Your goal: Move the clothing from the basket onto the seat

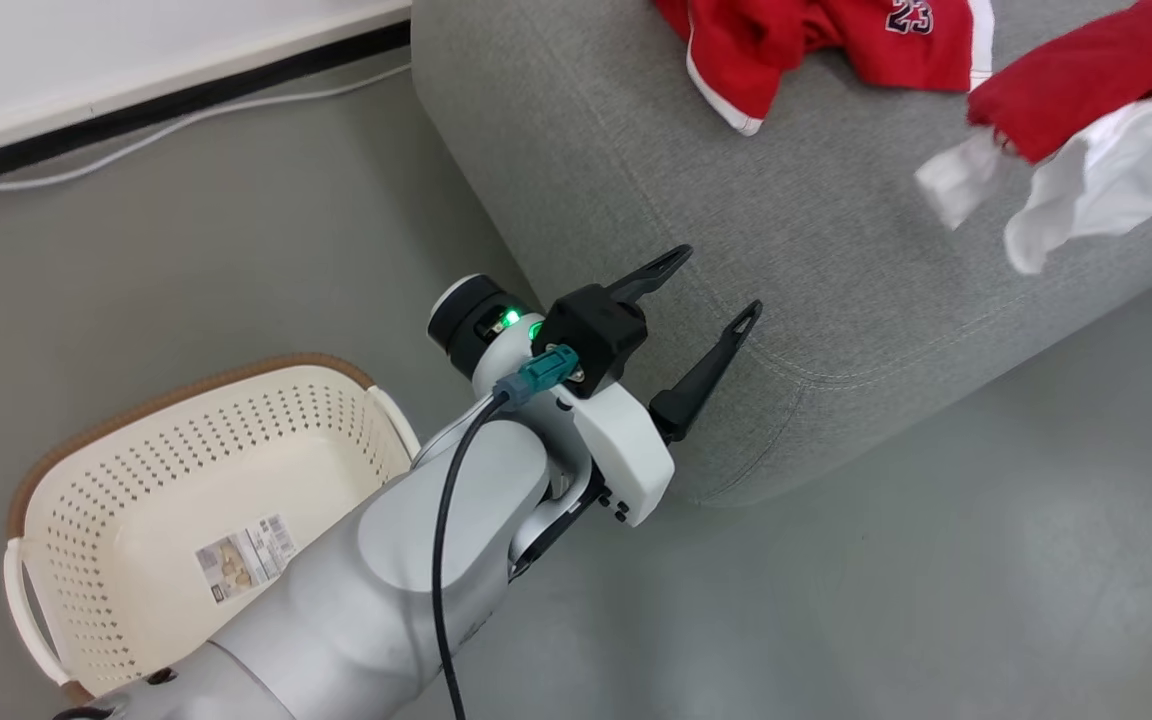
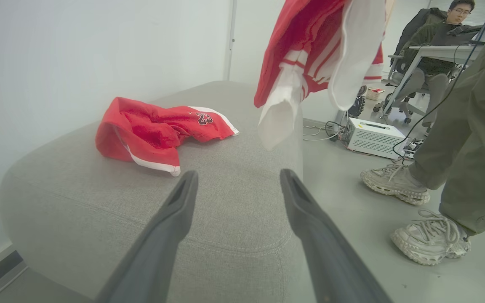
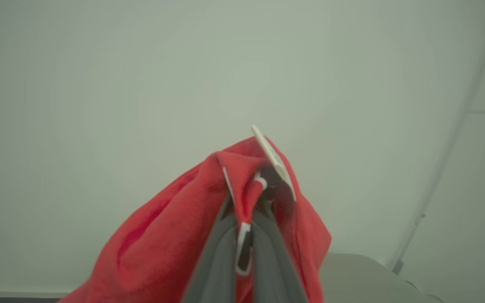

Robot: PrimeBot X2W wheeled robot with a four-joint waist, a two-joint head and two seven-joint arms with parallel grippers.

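- Numeral "23" (image 1: 904, 17), dark with a white outline, stands on the red garment (image 1: 806, 45) lying on the sofa (image 1: 636, 180). The top edge of the head view cuts it.
- The same "23" is legible in the left wrist view, near that garment's white trim.
- Sticker (image 1: 246, 557) on the inside floor of the basket (image 1: 136, 440) bears a barcode and a small picture. Its print is too small to read.
- White tag (image 3: 274, 162) on the second red garment (image 3: 162, 252) has no legible print.

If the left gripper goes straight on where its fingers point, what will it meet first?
Probably the seat, before the red garment lying on it; the depth is unclear.
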